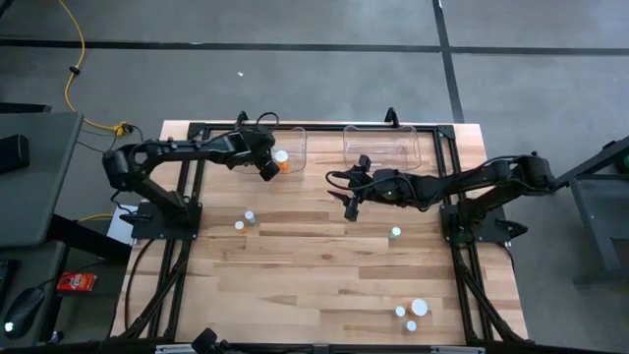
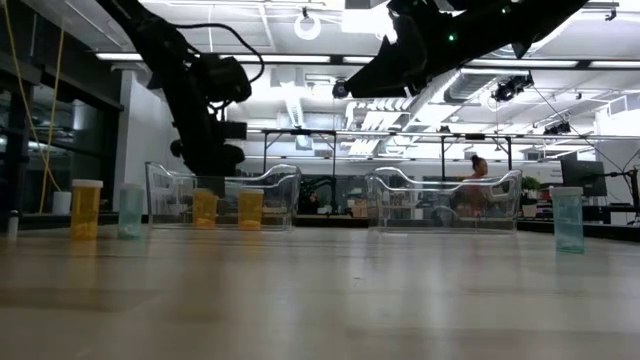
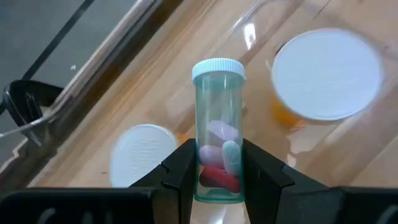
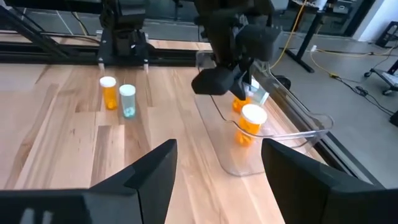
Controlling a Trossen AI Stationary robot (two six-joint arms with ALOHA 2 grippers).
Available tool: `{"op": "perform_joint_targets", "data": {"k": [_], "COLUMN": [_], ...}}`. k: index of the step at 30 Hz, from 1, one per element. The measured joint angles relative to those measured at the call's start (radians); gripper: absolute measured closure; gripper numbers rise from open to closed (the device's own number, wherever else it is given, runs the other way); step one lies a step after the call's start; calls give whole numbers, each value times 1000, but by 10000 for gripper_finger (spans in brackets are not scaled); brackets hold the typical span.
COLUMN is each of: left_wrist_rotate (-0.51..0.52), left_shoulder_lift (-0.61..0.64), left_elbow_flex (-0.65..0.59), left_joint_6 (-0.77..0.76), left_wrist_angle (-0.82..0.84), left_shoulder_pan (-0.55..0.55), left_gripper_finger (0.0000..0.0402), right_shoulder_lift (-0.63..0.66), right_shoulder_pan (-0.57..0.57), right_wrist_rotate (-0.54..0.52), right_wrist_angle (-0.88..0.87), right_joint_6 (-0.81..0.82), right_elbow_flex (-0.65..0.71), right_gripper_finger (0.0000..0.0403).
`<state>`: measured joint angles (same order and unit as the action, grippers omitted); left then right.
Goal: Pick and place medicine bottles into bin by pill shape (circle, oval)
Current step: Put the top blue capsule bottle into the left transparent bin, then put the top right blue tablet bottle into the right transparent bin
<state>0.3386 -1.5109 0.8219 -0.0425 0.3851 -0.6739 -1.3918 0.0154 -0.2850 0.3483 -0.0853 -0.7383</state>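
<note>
My left tool [image 3: 219,180], clamped on a clear bottle [image 3: 218,130] of oval pills, hovers over the left bin [image 1: 298,147]; next I must lower and release, while my right tool [image 4: 214,171] waits wide open mid-bench.

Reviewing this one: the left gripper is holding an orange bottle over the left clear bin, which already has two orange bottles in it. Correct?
Not quite. The held bottle in the left gripper is clear, pale teal with a white cap, not orange; the left wrist view shows it. The rest stands: it hangs over the left clear bin, with two orange bottles inside.
</note>
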Motion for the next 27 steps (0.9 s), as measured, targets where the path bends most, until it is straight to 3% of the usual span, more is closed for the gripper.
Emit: {"op": "perform_joint_targets", "data": {"k": [7, 18, 22, 27], "left_wrist_rotate": [2, -18, -96, -238], "left_shoulder_lift": [-14, -13, 21, 160], "left_elbow_flex": [0, 60, 160, 148], "left_joint_6": [-7, -7, -27, -84], "left_wrist_angle": [3, 71, 191, 117], "left_shoulder_pan": [0, 0, 1, 61], "left_gripper_finger": [297, 200, 190, 192], "right_shoulder_lift": [0, 0, 0, 0], "right_shoulder_pan": [0, 0, 0, -2], "right_wrist_rotate": [0, 4, 5, 35], "right_wrist_angle": [6, 7, 7, 14], "right_joint_6": [-1, -1, -1, 2], "right_elbow_flex": [0, 0, 0, 0], "right_gripper_finger": [174, 174, 174, 174]}}
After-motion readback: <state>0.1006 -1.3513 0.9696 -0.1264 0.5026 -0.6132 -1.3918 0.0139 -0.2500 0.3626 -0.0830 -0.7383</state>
